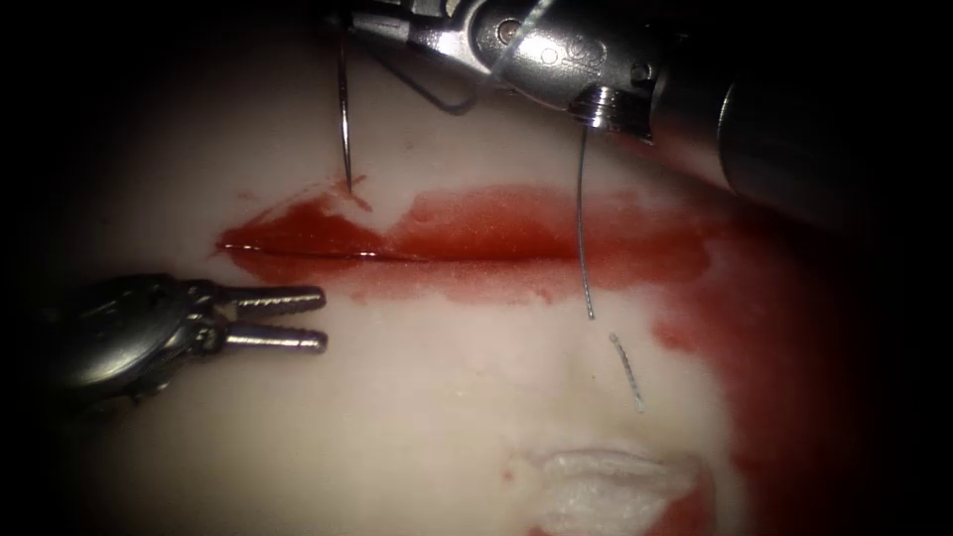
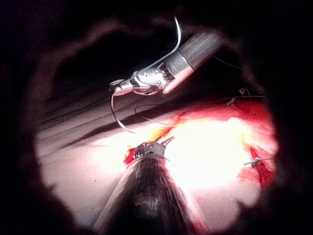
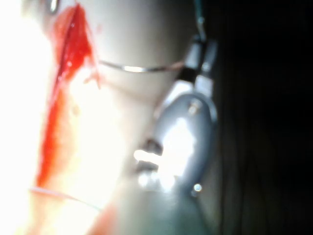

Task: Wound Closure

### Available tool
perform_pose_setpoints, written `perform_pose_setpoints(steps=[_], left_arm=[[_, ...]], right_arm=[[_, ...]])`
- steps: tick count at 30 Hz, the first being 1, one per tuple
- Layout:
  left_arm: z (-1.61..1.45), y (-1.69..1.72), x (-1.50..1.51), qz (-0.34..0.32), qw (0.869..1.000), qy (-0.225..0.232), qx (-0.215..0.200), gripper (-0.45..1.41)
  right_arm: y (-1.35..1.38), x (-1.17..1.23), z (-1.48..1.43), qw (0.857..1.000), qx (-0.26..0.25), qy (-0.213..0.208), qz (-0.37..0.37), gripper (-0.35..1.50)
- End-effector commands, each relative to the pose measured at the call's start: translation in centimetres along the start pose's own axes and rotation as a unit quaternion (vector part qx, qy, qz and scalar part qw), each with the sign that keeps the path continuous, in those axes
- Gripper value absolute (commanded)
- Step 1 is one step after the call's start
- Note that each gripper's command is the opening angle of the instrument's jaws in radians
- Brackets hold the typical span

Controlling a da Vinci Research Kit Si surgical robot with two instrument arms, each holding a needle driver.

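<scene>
The tissue has a horizontal cut wet with red fluid. My right tool comes down from the upper right, jaws shut on the curved needle near its thread end. The needle hangs downward, its tip close to the cut's far edge near the left end; I cannot tell whether it is in the tissue, or its depth. The right wrist view shows the needle reaching from the jaws toward the cut. My left tool lies near the cut's left end, open and empty. Thread trails down across the cut.
A short cut end of thread lies on the tissue below the cut's right part. White gauze sits at the near edge. Red fluid spreads over the right side. The right tool's thick shaft crosses the upper right.
</scene>
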Motion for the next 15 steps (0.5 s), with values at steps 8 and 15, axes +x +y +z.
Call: perform_pose_setpoints(steps=[8, 15], left_arm=[[0.13, 0.05, 0.02, 0.010, 1.000, 0.023, -0.012, -0.10], [0.13, 0.05, 0.06, 0.003, 0.999, 0.035, -0.016, -0.05]], right_arm=[[0.01, 0.04, 0.22, 0.999, -0.018, -0.010, -0.032, 0.31], [0.00, 0.03, 0.21, 0.999, -0.018, -0.009, -0.039, 0.31]])
